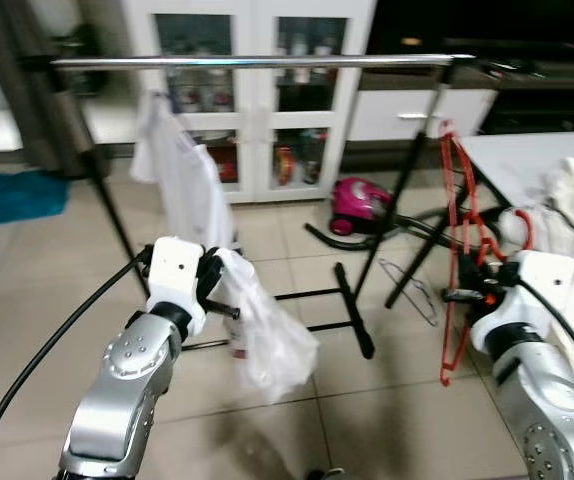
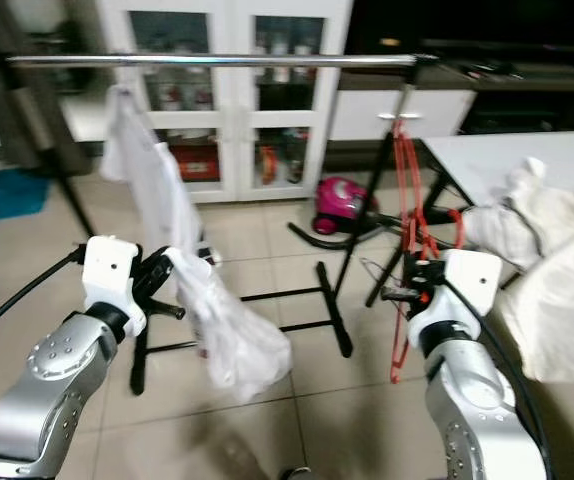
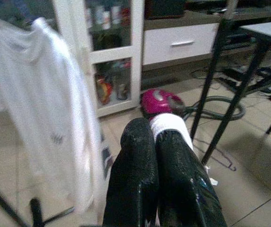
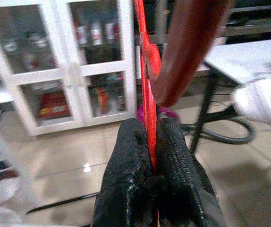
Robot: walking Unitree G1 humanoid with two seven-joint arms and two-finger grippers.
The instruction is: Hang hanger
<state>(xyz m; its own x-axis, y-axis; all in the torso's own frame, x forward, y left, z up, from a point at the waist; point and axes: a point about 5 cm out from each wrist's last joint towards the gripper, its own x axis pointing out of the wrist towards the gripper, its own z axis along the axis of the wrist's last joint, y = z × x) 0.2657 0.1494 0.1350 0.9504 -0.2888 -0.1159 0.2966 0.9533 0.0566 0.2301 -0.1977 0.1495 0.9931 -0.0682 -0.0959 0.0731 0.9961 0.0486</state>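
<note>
Right wrist view, right hand [image 4: 149, 156] pinching one red hanger [image 4: 146, 90]

A red hanger [image 1: 456, 260] is seen, and a white garment [image 1: 267, 330]. A second white garment [image 1: 179, 175] is hung on a silver rail [image 1: 257, 62]. White cabinet doors [image 1: 257, 110], a magenta vacuum cleaner [image 1: 359, 203], beige floor tiles [image 1: 47, 270] and a teal rug [image 1: 12, 195] are shown.
</note>
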